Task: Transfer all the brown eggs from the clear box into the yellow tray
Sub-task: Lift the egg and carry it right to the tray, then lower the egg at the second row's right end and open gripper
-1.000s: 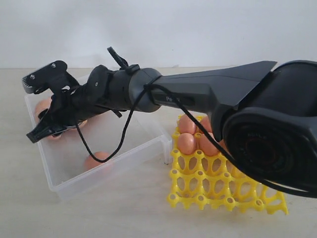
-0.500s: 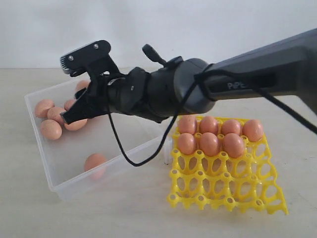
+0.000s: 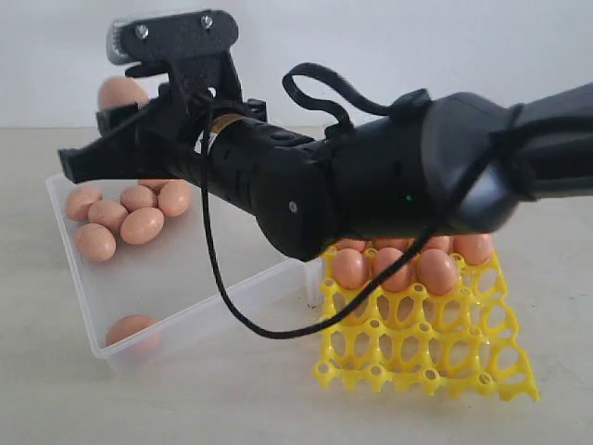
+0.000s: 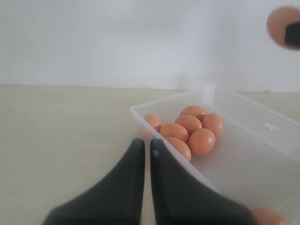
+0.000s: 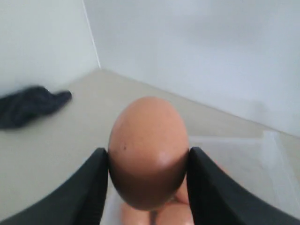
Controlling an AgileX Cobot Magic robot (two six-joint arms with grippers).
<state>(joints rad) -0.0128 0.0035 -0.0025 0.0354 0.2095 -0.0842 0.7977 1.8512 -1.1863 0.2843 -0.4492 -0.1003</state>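
One brown egg (image 5: 147, 136) sat clamped between the right gripper's (image 5: 148, 154) fingers, raised above the clear box (image 3: 213, 306), where eight more lay (seven clustered, one apart). The left gripper (image 4: 146, 145) hung pinched together near the box. Several eggs (image 3: 394, 269) filled the yellow tray's (image 3: 408, 352) far rows.

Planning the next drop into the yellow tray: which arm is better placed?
Right. Its end effector grips a brown egg above the clear box, ready for the yellow tray; the left end effector is shut and empty.
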